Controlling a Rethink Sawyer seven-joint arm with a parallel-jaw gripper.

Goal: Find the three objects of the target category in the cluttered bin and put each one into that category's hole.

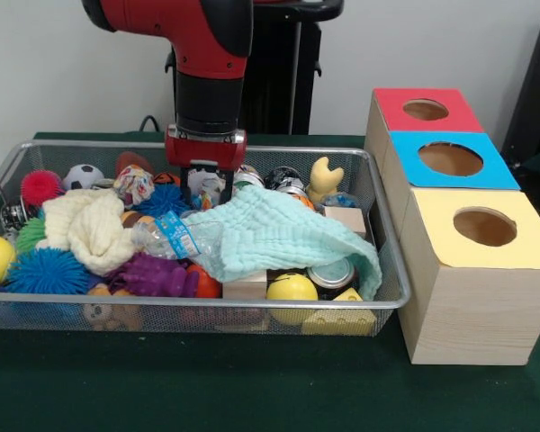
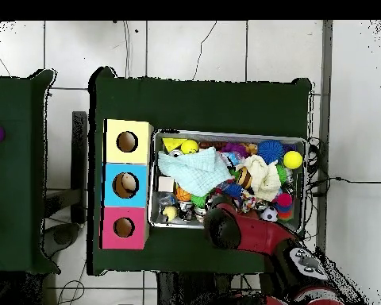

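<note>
The wire mesh bin [image 1: 207, 307] is full of clutter; it also shows in the overhead view [image 2: 229, 133]. One knotted rope ball [image 1: 133, 184] in white, red and yellow lies at the back, just left of my gripper [image 1: 206, 187]. The gripper is lowered into the back middle of the bin, around a small mixed-colour thing that I cannot identify. In the overhead view the red arm [image 2: 233, 229] hides the gripper. No other rope ball shows. Three wooden boxes stand beside the bin, each with a round hole: red [image 1: 425, 110], blue [image 1: 450, 159], yellow [image 1: 484, 227].
A mint cloth [image 1: 270, 236], a clear plastic bottle [image 1: 175, 236] and a cream cloth [image 1: 90, 229] cover the middle of the bin. Spiky balls [image 1: 47, 270], yellow balls [image 1: 291, 290], a soccer ball [image 1: 84, 175] and a purple toy [image 1: 153, 274] lie around them.
</note>
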